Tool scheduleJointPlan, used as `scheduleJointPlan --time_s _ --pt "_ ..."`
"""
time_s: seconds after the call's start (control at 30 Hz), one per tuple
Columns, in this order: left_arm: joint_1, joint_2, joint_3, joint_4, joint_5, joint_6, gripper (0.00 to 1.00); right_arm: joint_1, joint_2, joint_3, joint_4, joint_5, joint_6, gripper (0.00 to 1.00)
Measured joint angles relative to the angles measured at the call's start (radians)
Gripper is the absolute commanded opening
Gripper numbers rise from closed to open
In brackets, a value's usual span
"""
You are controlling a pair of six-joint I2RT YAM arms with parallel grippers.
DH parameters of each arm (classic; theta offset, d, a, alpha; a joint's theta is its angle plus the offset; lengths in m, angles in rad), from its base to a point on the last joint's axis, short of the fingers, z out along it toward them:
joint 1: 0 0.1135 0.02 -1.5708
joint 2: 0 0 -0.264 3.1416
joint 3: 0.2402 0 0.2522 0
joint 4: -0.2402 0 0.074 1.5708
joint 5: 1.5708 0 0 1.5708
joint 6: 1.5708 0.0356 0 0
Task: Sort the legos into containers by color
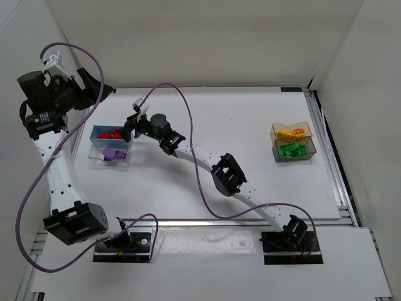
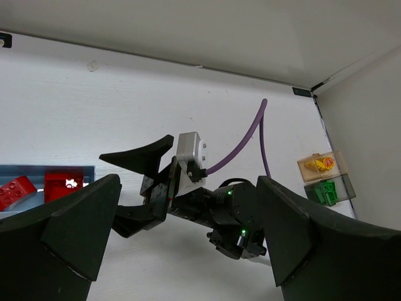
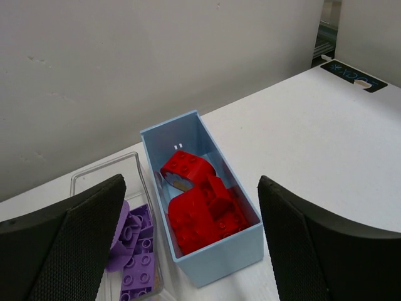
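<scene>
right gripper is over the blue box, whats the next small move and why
Probably lift the right gripper straight up, clear of the blue container. Its jaws stand open and hold nothing, the red legos lie in the box beneath it, and the purple legos sit in the clear container beside it, so nothing here seems to need gripping.
</scene>
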Motion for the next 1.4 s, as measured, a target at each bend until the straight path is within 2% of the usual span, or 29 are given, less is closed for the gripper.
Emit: scheduleJointPlan --time_s 0.33,0.47,0.53,0.7,0.83,0.97,1.1,1.23,1.4 --pt "0.003 -0.001 -0.014 0.008 0.003 -0.003 0.99 -0.003 -0.007 -0.019 0.016 0.001 -0.010 0.94" --pt "-0.008 -0.002 -0.029 0.013 0.004 0.003 0.99 -0.022 -0.114 -0.238 0.033 -0.003 -0.036 0.96" --pt "-0.027 -0.002 -0.031 0.013 0.004 0.010 0.99 -0.047 -0.212 -0.402 0.010 -0.010 -0.051 0.96" --pt "-0.122 0.029 -0.011 -0.022 0.003 0.024 0.99 -0.212 -0.522 -0.685 -0.186 -0.053 -0.108 0.98" --pt "-0.229 0.124 0.034 -0.063 -0.024 0.049 0.99 -0.399 -0.768 -0.757 -0.351 -0.093 -0.179 0.99" --pt "-0.378 0.255 0.077 -0.098 -0.130 0.098 0.99 -0.568 -0.971 -0.761 -0.550 -0.144 -0.282 0.99" --pt "-0.513 0.357 0.077 -0.121 -0.269 0.157 0.99 -0.629 -1.081 -0.765 -0.753 -0.209 -0.360 0.99" --pt "-0.610 0.401 0.041 -0.125 -0.387 0.166 0.99 -0.689 -1.197 -0.946 -0.879 -0.275 -0.410 0.99" --pt "-0.632 0.401 -0.051 -0.121 -0.499 0.137 1.00 -0.783 -1.269 -1.209 -0.970 -0.290 -0.451 0.99"
